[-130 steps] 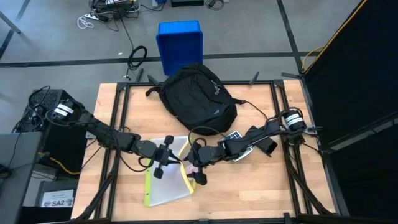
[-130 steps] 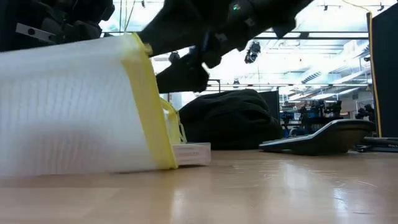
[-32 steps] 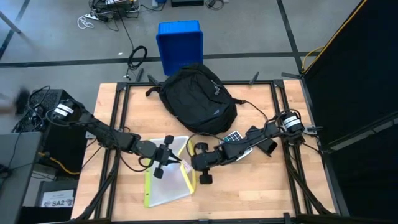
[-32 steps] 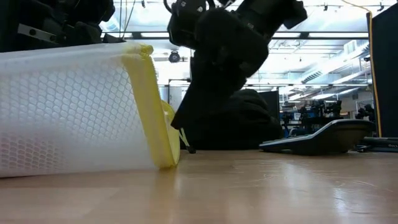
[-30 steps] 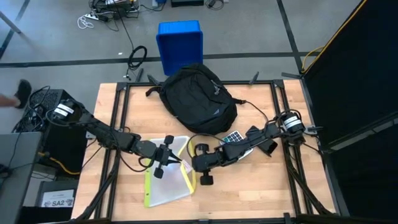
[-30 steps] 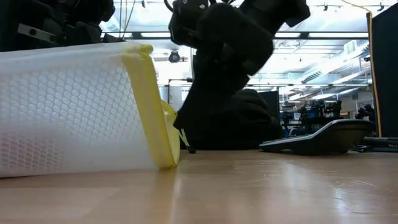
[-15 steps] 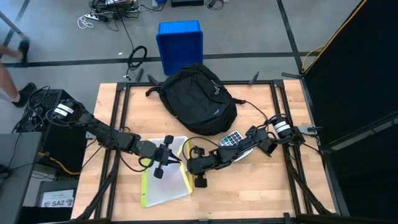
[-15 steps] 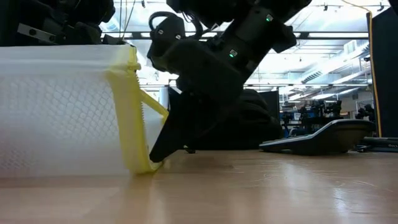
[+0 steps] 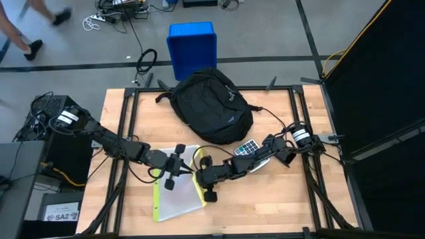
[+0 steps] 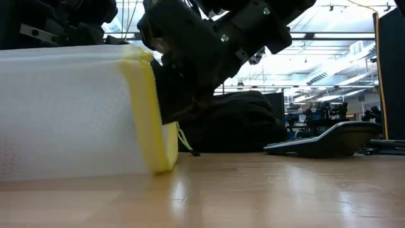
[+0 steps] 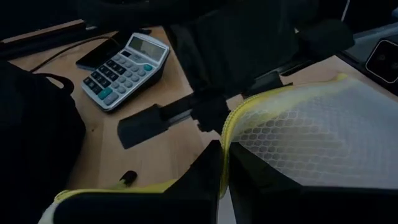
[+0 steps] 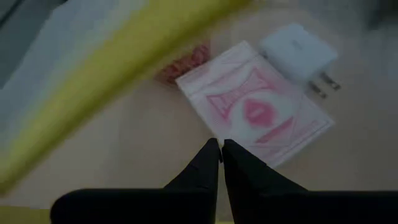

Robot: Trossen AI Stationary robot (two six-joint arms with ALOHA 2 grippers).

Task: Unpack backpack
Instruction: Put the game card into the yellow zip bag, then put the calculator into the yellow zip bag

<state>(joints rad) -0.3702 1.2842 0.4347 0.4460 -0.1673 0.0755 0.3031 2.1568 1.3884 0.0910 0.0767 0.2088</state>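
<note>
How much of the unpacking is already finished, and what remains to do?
Done: a calculator and a mesh pouch with yellow trim lie on the table, outside the backpack. In hand: the left end effector is shut on the pouch's yellow edge; the right end effector, shut, reaches into the pouch toward a pink card pack and a white charger. Left: whether the backpack holds more cannot be seen.

I see backpack [image 9: 212,106] at table's [image 9: 292,199] far middle | calculator [image 9: 248,147] just right-front of it | mesh pouch [image 9: 178,189] near front-left | both grippers meet at pouch's right edge | bin [image 9: 192,46] on floor behind table
</note>
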